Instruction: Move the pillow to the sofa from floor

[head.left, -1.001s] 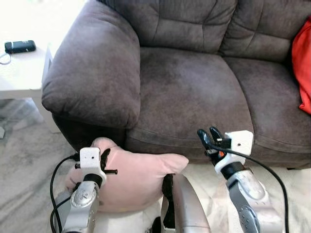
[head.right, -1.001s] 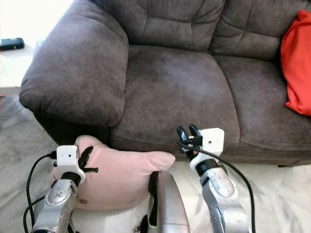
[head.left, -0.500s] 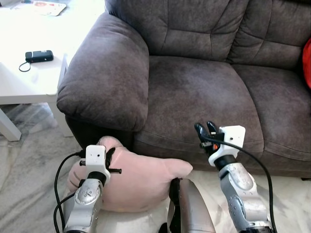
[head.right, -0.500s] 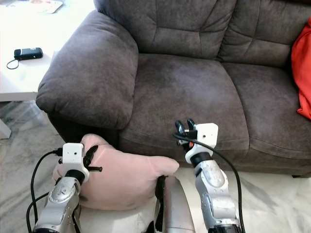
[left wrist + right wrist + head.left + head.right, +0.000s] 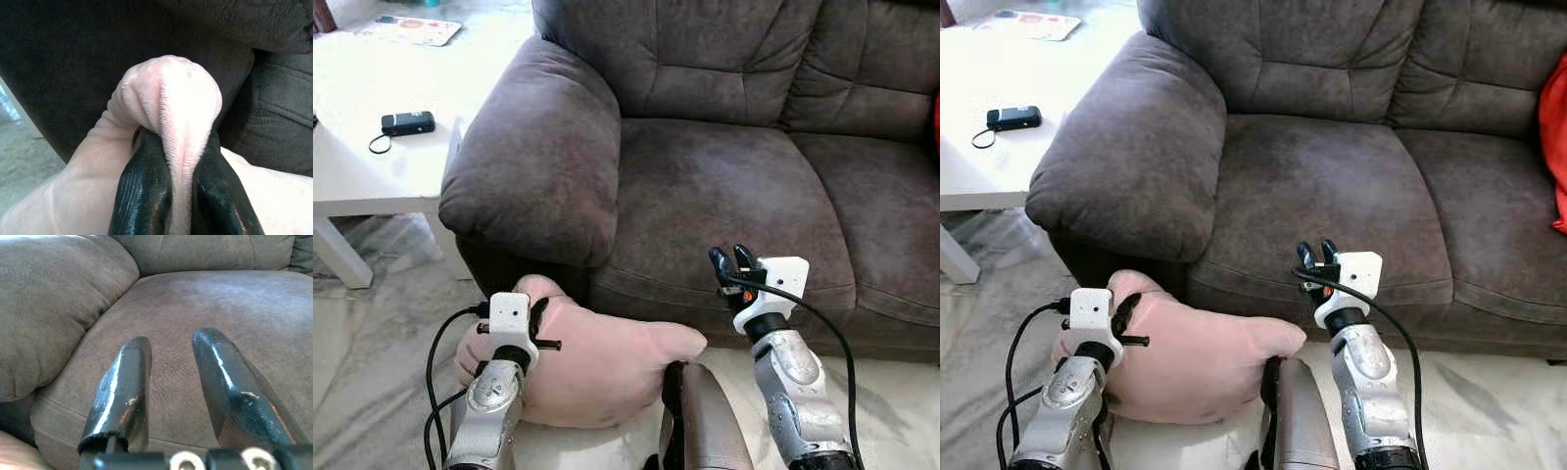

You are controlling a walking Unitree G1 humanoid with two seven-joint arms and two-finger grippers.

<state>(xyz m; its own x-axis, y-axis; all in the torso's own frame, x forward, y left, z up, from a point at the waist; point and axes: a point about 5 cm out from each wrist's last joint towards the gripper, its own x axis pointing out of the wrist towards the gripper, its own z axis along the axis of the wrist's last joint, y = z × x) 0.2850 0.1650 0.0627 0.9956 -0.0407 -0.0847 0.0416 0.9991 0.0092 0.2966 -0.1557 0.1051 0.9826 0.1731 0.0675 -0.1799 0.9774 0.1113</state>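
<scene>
Clamped between the two black fingers [image 5: 142, 196] of the left gripper [image 5: 168, 147] is a bunched corner of the pink pillow [image 5: 597, 362], as is seen in the left wrist view. From that pinch the pillow is spread low toward the robot's right, against the front of the brown sofa [image 5: 705, 186], below its padded armrest [image 5: 538, 166]. The right gripper [image 5: 732, 264] is held apart from the pillow, raised before the seat cushion's front edge, its fingers [image 5: 122, 391] parted and nothing gripped. A white table [image 5: 362, 147] with a small black device [image 5: 407, 122] is seen beyond the armrest.

The sofa [image 5: 724, 186] seat lies bare beside its bulky armrest [image 5: 533, 162].
</scene>
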